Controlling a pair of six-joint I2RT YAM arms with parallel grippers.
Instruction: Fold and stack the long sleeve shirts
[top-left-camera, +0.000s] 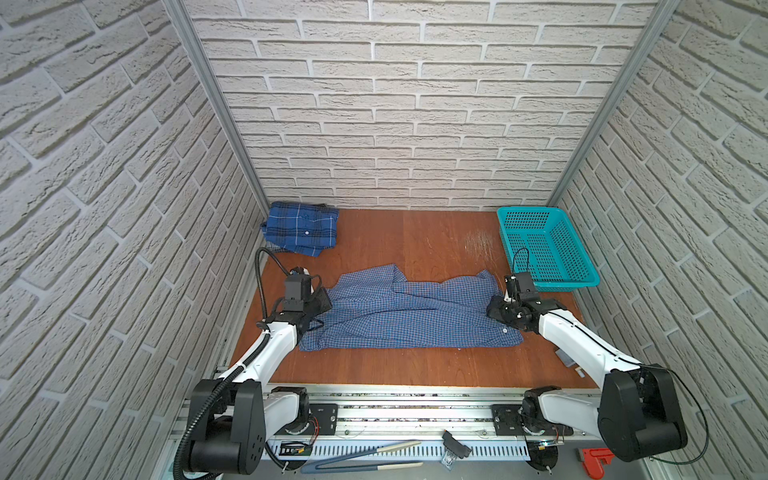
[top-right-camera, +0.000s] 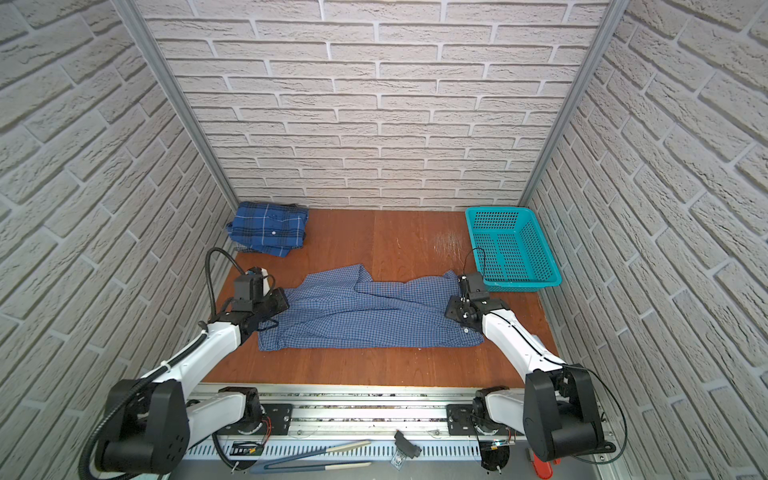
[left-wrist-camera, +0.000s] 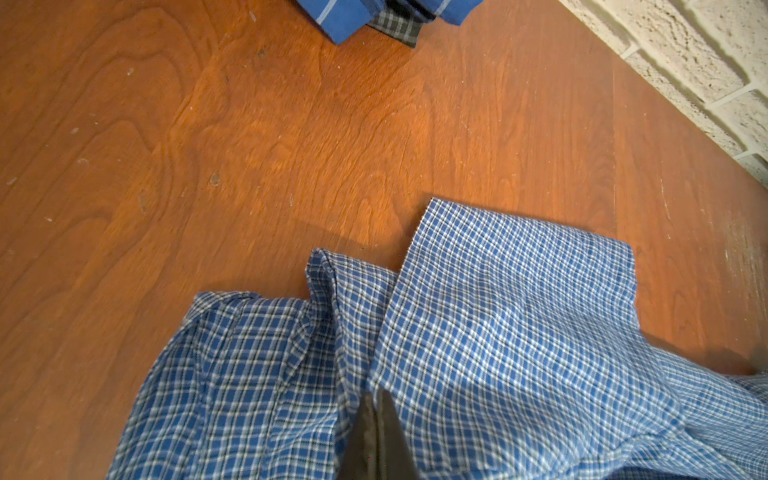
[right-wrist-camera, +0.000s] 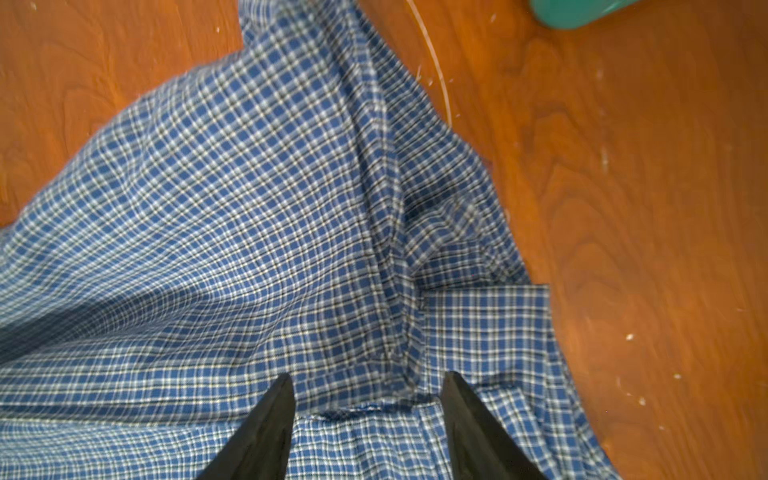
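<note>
The fine-check light blue shirt (top-left-camera: 407, 316) (top-right-camera: 365, 311) lies spread sideways across the middle of the wooden table, partly folded over itself. My left gripper (top-left-camera: 322, 303) (top-right-camera: 279, 301) is at its left end. In the left wrist view this gripper (left-wrist-camera: 376, 399) is shut on a fold of the shirt (left-wrist-camera: 498, 332), and the cloth draws up to the tips. At the shirt's right end is my right gripper (top-left-camera: 494, 309) (top-right-camera: 452, 309). The right wrist view shows it (right-wrist-camera: 368, 382) open over the cloth (right-wrist-camera: 249, 208), gripping nothing. The darker royal-blue plaid shirt (top-left-camera: 301, 226) (top-right-camera: 268, 226) (left-wrist-camera: 345, 16) lies folded at the back left corner.
A teal perforated basket (top-left-camera: 528, 212) (top-right-camera: 496, 210) (right-wrist-camera: 573, 12) stands at the back right, just behind my right gripper. Brick-pattern walls close in the table on three sides. Bare wood (top-left-camera: 415, 245) lies between the two shirts and along the front edge.
</note>
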